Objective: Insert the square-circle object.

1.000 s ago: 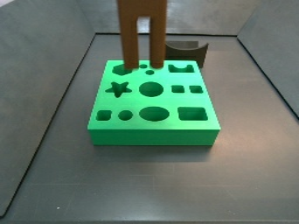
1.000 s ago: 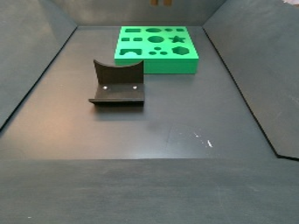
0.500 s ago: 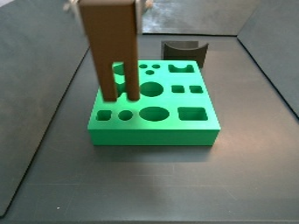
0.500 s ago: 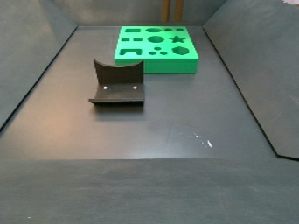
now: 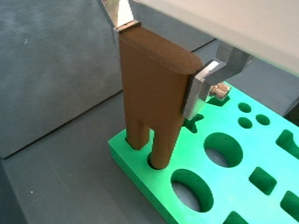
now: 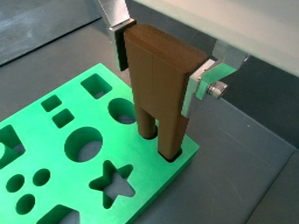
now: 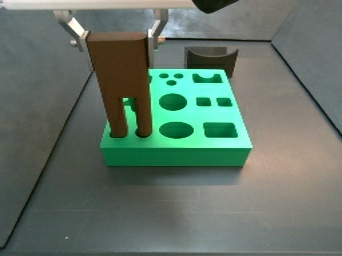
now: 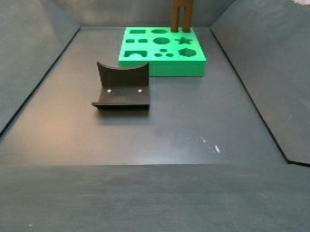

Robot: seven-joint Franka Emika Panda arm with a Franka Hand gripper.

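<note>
1. My gripper (image 6: 162,59) has its fingers (image 6: 205,77) clenched on the top of the brown square-circle object (image 7: 122,80), held upright.
2. Half a second ago its two legs hung above the green block (image 7: 201,125); now their tips meet the corner holes.
3. I judge insertion begun, not seated: most of the piece stands proud.
4. The fixture (image 8: 121,87) sits apart on the bench (image 8: 182,154).

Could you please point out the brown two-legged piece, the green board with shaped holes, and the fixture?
Brown two-legged piece (image 7: 122,70): side view, on its flat upper body, held by the gripper (image 7: 115,36) over the board.
Green board (image 7: 201,148): side view, on its bare near-edge top.
Fixture (image 8: 120,88): side view, on its upright back wall.
</note>
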